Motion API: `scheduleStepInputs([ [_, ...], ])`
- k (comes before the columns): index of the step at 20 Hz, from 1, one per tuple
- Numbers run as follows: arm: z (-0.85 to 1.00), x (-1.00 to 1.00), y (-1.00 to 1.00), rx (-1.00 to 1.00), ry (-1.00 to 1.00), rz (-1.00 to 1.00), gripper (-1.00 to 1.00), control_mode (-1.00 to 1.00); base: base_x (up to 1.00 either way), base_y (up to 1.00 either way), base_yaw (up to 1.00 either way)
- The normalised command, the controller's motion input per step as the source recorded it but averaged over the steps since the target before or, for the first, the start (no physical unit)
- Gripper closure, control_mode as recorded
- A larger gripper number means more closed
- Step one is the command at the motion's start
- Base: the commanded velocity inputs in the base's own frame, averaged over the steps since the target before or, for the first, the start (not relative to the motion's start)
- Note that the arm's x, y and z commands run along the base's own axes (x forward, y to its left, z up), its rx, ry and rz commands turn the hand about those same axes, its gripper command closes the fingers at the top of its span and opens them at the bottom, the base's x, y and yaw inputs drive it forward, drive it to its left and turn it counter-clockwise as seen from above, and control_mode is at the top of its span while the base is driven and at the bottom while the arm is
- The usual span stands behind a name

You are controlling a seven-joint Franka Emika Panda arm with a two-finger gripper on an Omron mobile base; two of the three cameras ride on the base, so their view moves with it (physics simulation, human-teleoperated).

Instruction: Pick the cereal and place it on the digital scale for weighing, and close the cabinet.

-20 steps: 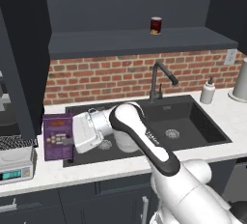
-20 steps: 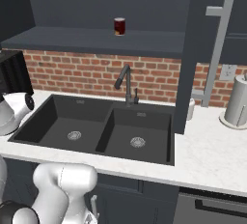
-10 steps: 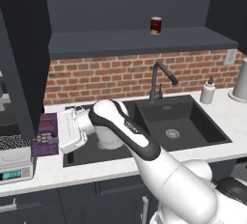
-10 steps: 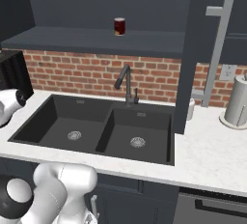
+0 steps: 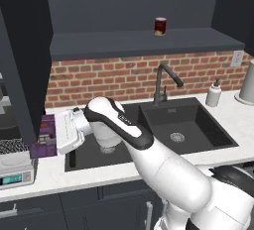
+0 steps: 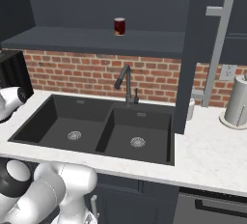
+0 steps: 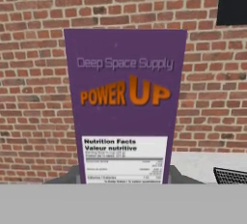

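Moved: arm swung further left, cereal (image 5: pixel 45 136) carried along, now beside digital scale (image 5: pixel 16 167)
Hand: hand (image 5: pixel 55 136) clamped on cereal, upright
Why: box lined up for scale plate
Cabinet: cabinet (image 5: pixel 25 50) door open

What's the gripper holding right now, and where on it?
The cereal, a purple box, gripped around the middle of its height; the exact finger contact is hidden.
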Motion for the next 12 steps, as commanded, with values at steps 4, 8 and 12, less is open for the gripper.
scheduleStepInputs([
  [4, -0.32, 0.11, 0.15, 0.0, 0.0, 0.0, 1.0, -1.0, 0.0, 0.0, 0.0],
  [8, -0.31, 0.15, 0.41, 0.0, 0.0, 0.0, 1.0, -1.0, 0.0, 0.0, 0.0],
  [12, -0.19, 0.23, 0.35, 0.0, 0.0, 0.0, 1.0, -1.0, 0.0, 0.0, 0.0],
])
